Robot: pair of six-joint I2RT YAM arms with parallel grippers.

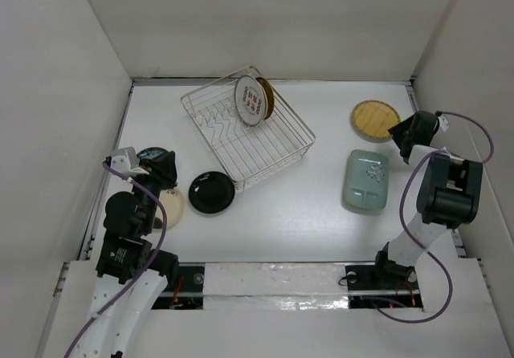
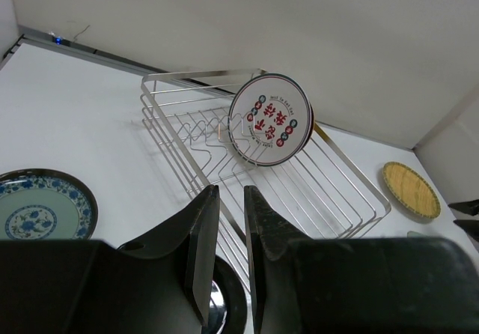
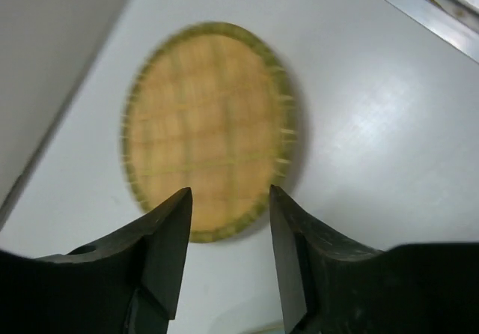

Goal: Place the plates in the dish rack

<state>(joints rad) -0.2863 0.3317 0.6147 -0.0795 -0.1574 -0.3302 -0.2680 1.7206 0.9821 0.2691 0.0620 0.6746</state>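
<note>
The silver wire dish rack (image 1: pixel 277 145) stands at the back centre. A white plate with red marks (image 1: pixel 248 99) stands upright in it, with a brown-and-gold plate (image 1: pixel 266 96) behind it. A black plate (image 1: pixel 212 192) and a cream plate (image 1: pixel 172 208) lie at the front left. My left gripper (image 1: pixel 165 168) hovers over a teal patterned plate (image 2: pixel 41 207), its jaws almost shut and empty. My right gripper (image 1: pixel 395 132) is open and empty just beside a tan round plate (image 1: pixel 374 120), which lies between its fingers in the right wrist view (image 3: pixel 206 128). A pale green rectangular plate (image 1: pixel 367 180) lies below it.
White walls enclose the table on the left, back and right. The rack (image 2: pixel 329 192) and the red-marked plate (image 2: pixel 269 120) show ahead of the left gripper (image 2: pixel 230 190), with the black plate (image 2: pixel 224 304) beneath its fingers.
</note>
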